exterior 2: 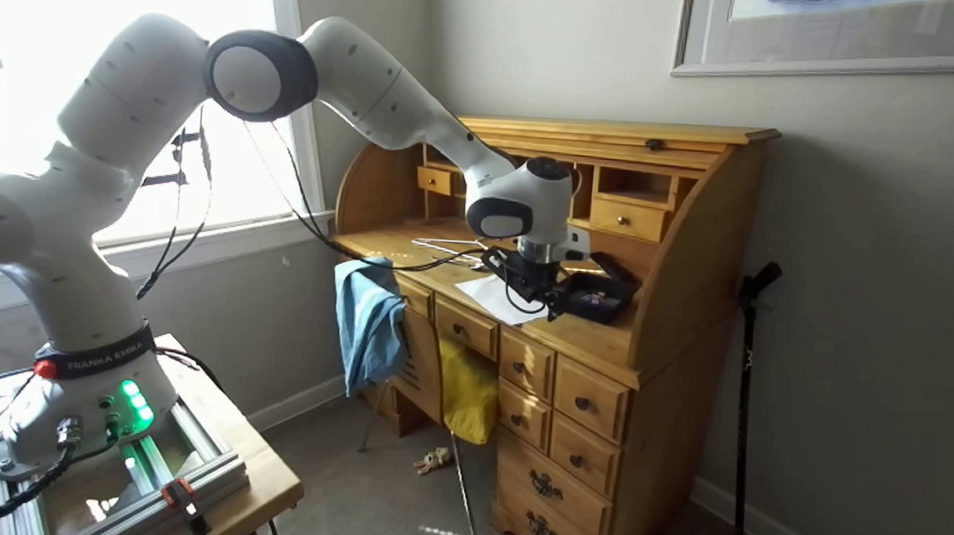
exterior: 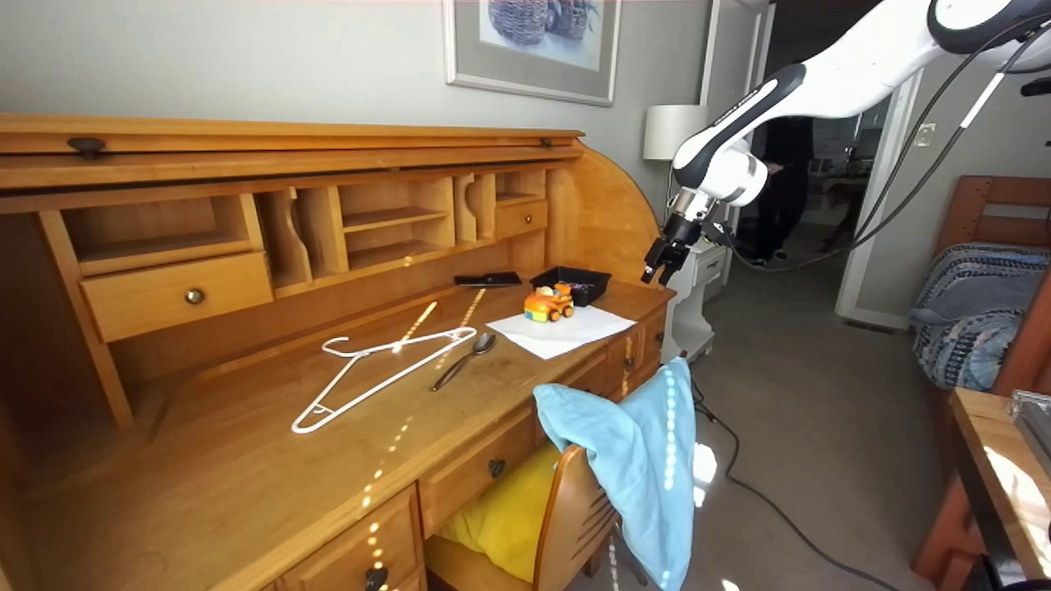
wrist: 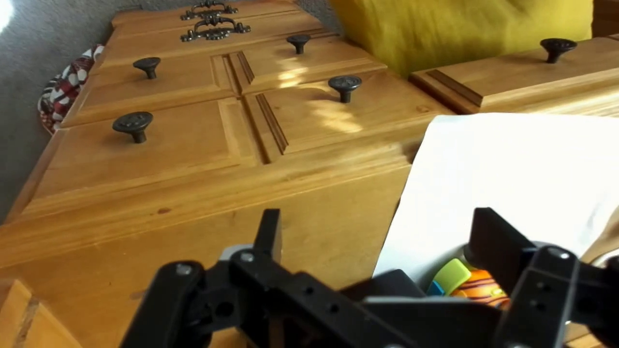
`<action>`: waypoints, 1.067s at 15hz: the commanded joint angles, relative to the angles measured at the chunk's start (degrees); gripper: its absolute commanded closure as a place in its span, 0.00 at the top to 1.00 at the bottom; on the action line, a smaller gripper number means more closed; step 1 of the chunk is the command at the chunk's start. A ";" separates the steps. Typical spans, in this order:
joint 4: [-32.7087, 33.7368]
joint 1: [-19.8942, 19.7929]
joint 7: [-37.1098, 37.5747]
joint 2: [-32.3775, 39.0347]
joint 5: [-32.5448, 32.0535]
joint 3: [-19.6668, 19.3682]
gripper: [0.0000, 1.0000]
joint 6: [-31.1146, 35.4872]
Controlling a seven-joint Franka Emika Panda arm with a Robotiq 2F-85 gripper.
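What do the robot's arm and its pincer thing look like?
The arm is glossy white and rounded, with dark joint bands. Its dark base collar reads FRANKA EMIKA above green lights. Black cables, one with a white section, run alongside. The gripper is black and angular, with two blocky fingers and small silvery screws.

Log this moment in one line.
hand: open, empty | car: on paper | tray: beside car | spoon: on desk | cloth: over chair
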 commanded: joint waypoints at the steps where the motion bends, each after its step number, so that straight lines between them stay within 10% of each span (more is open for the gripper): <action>1: 0.31 0.27 -0.18 0.13 0.34 -0.57 1.00 -0.24; 9: 10.12 1.58 4.55 5.96 4.72 4.45 1.00 6.50; 16: 21.11 -0.91 -12.64 12.19 3.12 11.10 1.00 -2.68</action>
